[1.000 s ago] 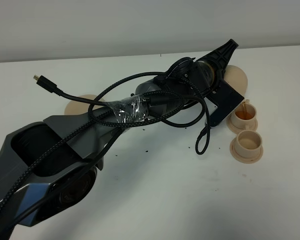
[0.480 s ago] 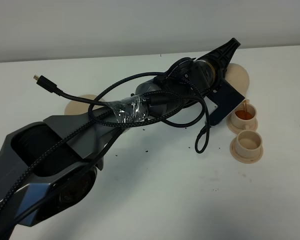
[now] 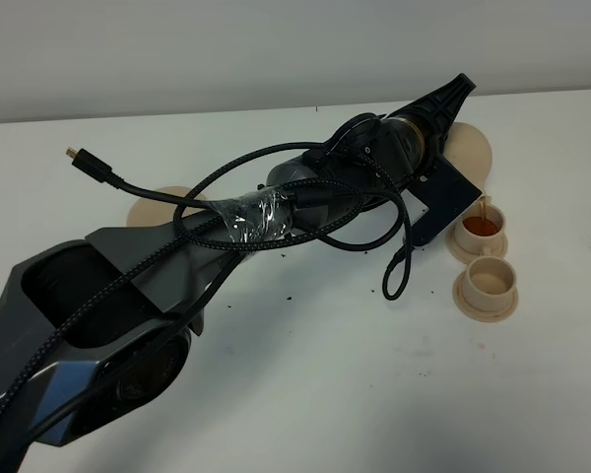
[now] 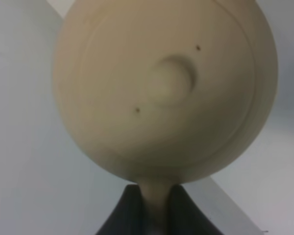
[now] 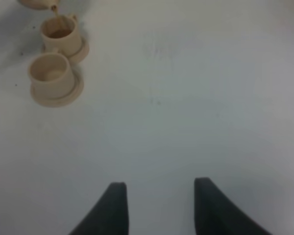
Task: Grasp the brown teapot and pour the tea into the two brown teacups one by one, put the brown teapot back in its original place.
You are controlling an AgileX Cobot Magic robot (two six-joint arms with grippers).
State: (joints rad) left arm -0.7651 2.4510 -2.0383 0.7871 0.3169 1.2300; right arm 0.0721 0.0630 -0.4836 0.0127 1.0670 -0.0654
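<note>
**One stream of tea going into the far teacup [image 3: 484, 226]**

Left gripper [image 4: 155, 208] is reached across to the far right of the table [image 3: 374, 384]. Its fingers [image 4: 130, 210] are clamped tight on the loop handle of the brown teapot [image 3: 473, 155]. The pot is off the table, tipped, and sits just above and beyond the far teacup. In the left wrist view the pot body and lid knob fill the frame.

A thin amber stream [image 3: 486, 205] drops from the spout into the far teacup, and orange tea shows inside it. The near teacup [image 3: 489, 281] stands just in front of it, with a pale tan interior. Each cup sits on its own small saucer [image 3: 488, 305].

The large saucer [image 3: 150, 210] lies far left, well apart from the pot and partly hidden behind the left arm [image 3: 276, 212]. A black cable [image 3: 108, 175] loops off that arm.

Right gripper [image 5: 159, 205] has its fingers spread with nothing between them, over bare table, well apart from both cups. It can't be seen in the exterior view.
</note>
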